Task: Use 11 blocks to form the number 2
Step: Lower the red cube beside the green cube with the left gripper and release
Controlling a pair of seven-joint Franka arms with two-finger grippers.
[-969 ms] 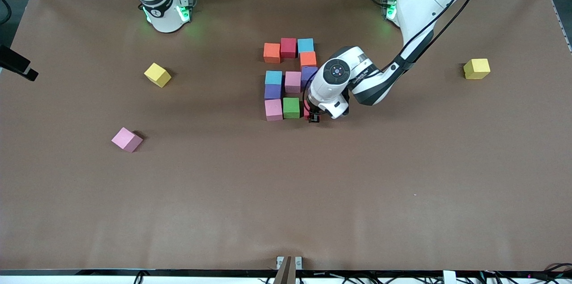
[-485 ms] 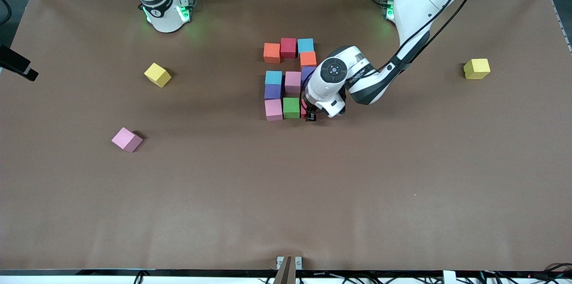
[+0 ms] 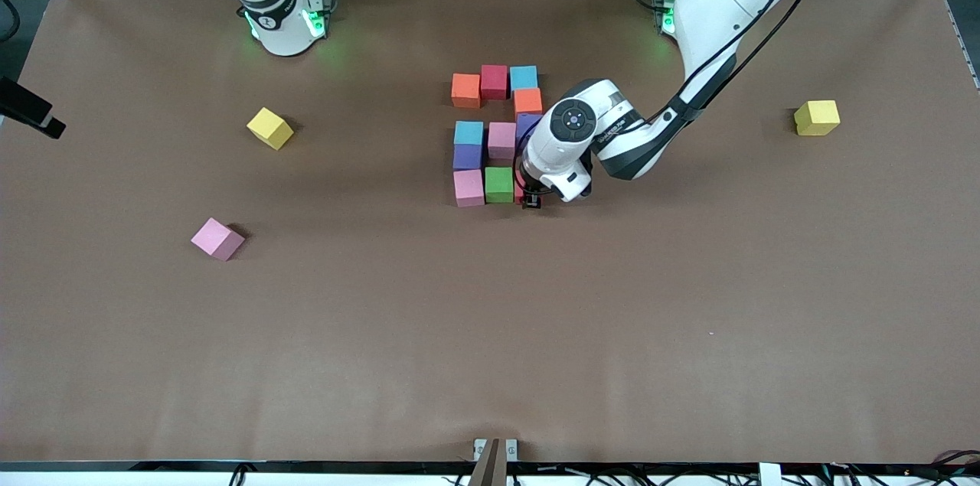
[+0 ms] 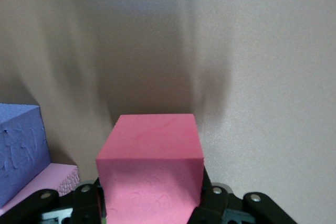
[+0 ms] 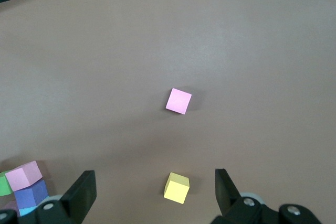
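The desk (image 3: 689,333) filled nearly the whole front view. The left arm reached down from its base at the top of that view to just above centre. The right arm waited at the far left edge of that view, its claw (image 5: 153,182) released, jaws wide and holding nothing, high over the desk toward the right arm's end. The figure sat in the upper middle of the front view. Its top row was an orange block (image 3: 465,90), a red block (image 3: 494,81) and a light blue block (image 3: 524,77). The second orange block (image 3: 527,101) and a purple block (image 3: 528,125) stepped down from that row. A pink block (image 3: 501,140) and the second light blue block (image 3: 468,133) made the middle bar. The second purple block (image 3: 467,157) and second pink block (image 3: 468,187) came lower, and the green block (image 3: 499,184) began the base row. The left claw (image 3: 534,199) was clenched on the second red block (image 4: 152,166), low at the open end of the base row, just beside the green one. I could not tell whether it was seated on the desk. Judgement: ten blocks were laid and this was the eleventh and last placement. The next move would call for setting the block flush against green, in line with the base row, then releasing and lifting straight up so the neighbours are not nudged. A loose pink cube (image 3: 217,239) and two yellow cubes (image 3: 269,127) (image 3: 816,117) lay well apart from the figure.
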